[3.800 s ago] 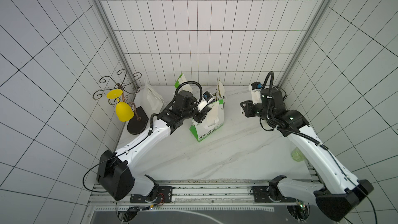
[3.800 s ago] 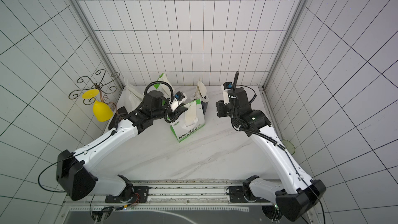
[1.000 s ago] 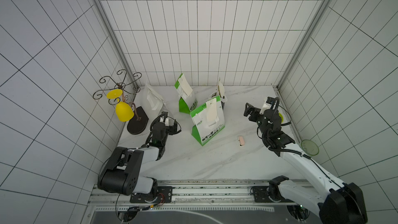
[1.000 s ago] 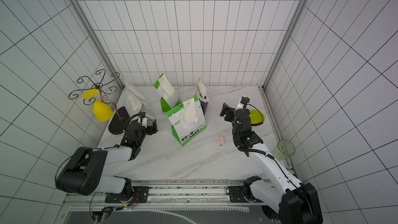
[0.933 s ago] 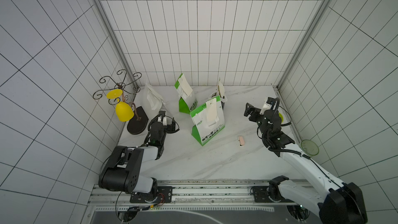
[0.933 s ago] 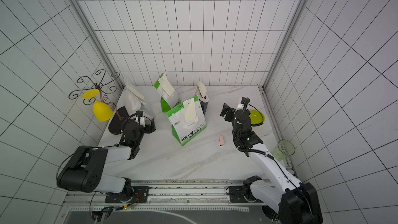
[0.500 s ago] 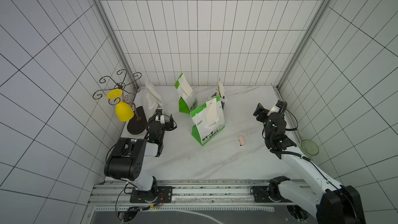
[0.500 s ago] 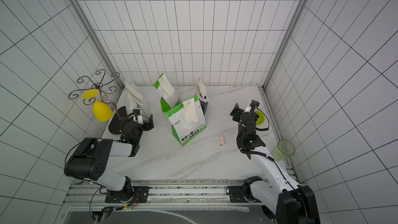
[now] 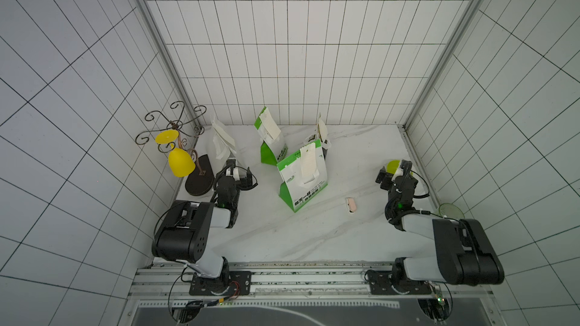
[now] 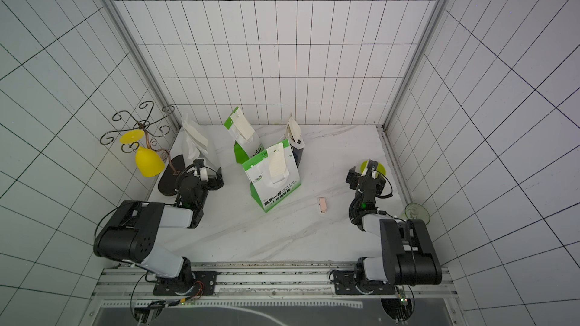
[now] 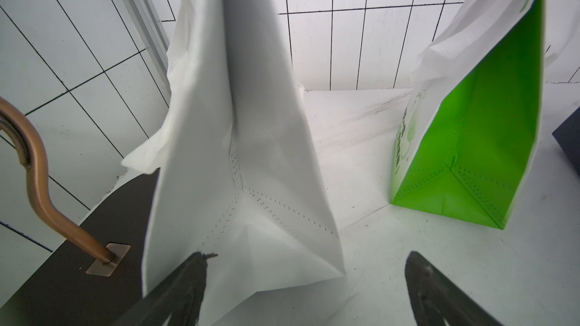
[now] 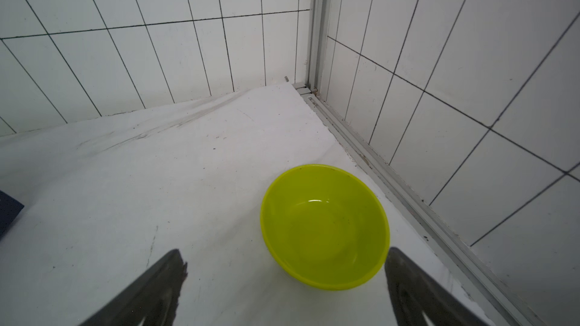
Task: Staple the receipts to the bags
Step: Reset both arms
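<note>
Four bags stand at the back of the table: a plain white bag (image 9: 223,143), a white-and-green bag (image 9: 272,145), a navy bag (image 10: 296,148), and in front a second white-and-green bag (image 9: 303,183). A cream receipt hangs on each, such as the front bag's receipt (image 9: 308,163). My left gripper (image 9: 239,173) is open and empty, right by the white bag's base (image 11: 251,214). My right gripper (image 9: 392,173) is open and empty, and points at a lime bowl (image 12: 324,227).
A small pink stapler (image 9: 351,213) lies on the marble between the front bag and the right arm. A metal scroll stand (image 9: 171,125) with a yellow cup (image 9: 179,162) and a dark base occupies the left corner. A clear green glass (image 9: 451,211) sits at the right edge.
Both arms have drawn back and folded low. The left gripper ended up beside the white bag and the right gripper swung toward the bowl. The bags have not moved in the last second.
</note>
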Robot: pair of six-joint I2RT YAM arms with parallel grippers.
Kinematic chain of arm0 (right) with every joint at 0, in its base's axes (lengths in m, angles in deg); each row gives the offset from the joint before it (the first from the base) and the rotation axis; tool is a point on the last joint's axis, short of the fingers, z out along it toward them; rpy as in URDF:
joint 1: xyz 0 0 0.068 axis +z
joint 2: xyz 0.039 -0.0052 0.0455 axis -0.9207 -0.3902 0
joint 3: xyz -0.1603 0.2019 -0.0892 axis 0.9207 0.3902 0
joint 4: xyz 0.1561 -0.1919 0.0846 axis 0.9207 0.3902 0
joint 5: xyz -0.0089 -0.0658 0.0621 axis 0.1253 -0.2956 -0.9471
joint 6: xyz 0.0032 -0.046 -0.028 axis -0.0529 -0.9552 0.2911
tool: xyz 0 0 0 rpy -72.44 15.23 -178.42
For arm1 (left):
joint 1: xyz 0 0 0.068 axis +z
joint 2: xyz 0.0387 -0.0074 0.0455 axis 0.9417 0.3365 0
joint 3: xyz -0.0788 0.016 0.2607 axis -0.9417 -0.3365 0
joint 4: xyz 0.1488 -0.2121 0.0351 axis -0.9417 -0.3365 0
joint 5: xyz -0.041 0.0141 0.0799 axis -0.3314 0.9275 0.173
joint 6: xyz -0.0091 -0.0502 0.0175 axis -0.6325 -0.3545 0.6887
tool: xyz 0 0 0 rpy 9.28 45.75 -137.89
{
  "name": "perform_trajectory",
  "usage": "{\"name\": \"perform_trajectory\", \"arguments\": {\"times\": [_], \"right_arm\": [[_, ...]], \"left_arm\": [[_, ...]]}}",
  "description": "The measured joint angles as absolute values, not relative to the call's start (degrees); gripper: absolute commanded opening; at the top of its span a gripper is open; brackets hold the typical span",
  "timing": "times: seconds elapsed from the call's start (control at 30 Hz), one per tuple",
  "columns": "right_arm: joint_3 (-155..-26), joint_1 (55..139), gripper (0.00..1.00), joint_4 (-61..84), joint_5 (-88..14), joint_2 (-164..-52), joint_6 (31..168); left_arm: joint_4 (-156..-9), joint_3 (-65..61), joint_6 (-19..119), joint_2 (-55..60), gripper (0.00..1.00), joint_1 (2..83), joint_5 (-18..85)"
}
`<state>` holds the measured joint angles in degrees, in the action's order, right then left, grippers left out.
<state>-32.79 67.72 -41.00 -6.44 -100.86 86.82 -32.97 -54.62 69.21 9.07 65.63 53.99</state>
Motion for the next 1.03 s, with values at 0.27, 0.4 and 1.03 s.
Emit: {"name": "perform_trajectory", "arguments": {"times": [0.27, 0.4, 1.03], "right_arm": [[-29.45, 67.0, 0.99, -54.16, -10.25, -108.84, 85.53], [-29.43, 67.0, 0.99, -56.23, -10.55, -108.66, 85.44], [-29.25, 67.0, 1.0, -58.14, -10.29, -108.66, 85.29]], "left_arm": [[-32.97, -54.62, 69.21, 9.07, 0.97, 65.63, 53.99], [-32.97, -54.62, 69.21, 9.07, 0.97, 65.73, 53.95], [-32.97, -54.62, 69.21, 9.07, 0.97, 65.91, 53.95]]}}
